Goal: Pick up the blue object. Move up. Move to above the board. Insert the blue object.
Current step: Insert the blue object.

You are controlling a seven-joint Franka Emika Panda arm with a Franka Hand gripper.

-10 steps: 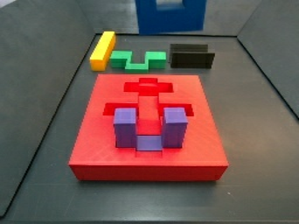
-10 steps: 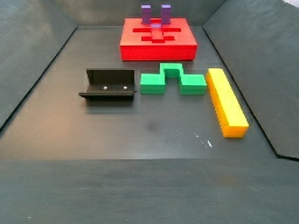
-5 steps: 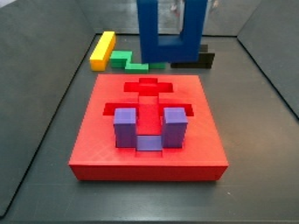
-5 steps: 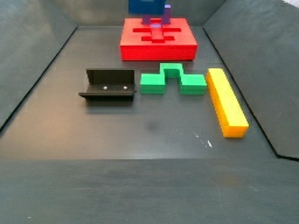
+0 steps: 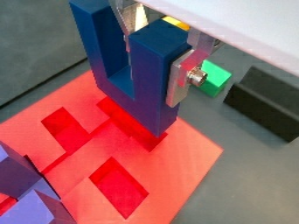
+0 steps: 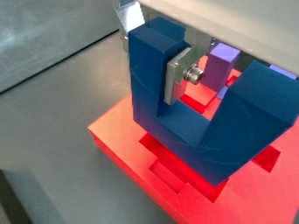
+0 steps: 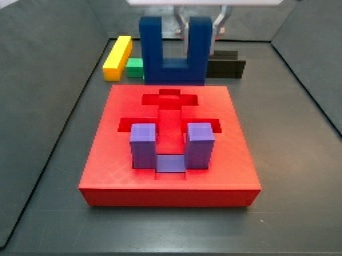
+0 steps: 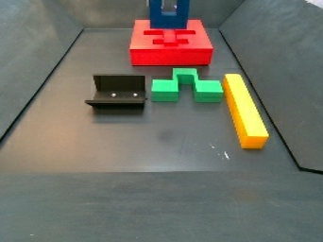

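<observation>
Overhead, the gripper (image 5: 149, 54) hangs above the board (image 7: 227, 180), clamped on one prong of the blue object (image 7: 177, 50) — a silver finger (image 5: 181, 74) lies flat against that prong's outer face. The blue object hangs prongs up, base down, over the board's far end as a side view (image 7: 177, 50) shows it; whether its base touches the red top cannot be told.

Board recesses: a purple U-shaped block (image 7: 171, 145) stands seated in the near end, prongs up. Cross-shaped and bar-shaped recesses (image 7: 168, 100) beyond it are open, red floor showing.

Off the board, past its far edge in that side view: a yellow bar (image 7: 118, 57), a green block (image 7: 136, 69) mostly hidden behind the blue object, and the fixture (image 7: 229, 67), partly hidden.

View differences — a side view from the opposite end shows the fixture (image 8: 116, 93), green block (image 8: 187, 87) and yellow bar (image 8: 245, 110) whole, lying well apart from the board (image 8: 171, 52), while the blue object (image 8: 168, 13) hides the purple block. A wrist view (image 6: 225, 63) catches the purple block behind the held piece (image 6: 198, 96).
</observation>
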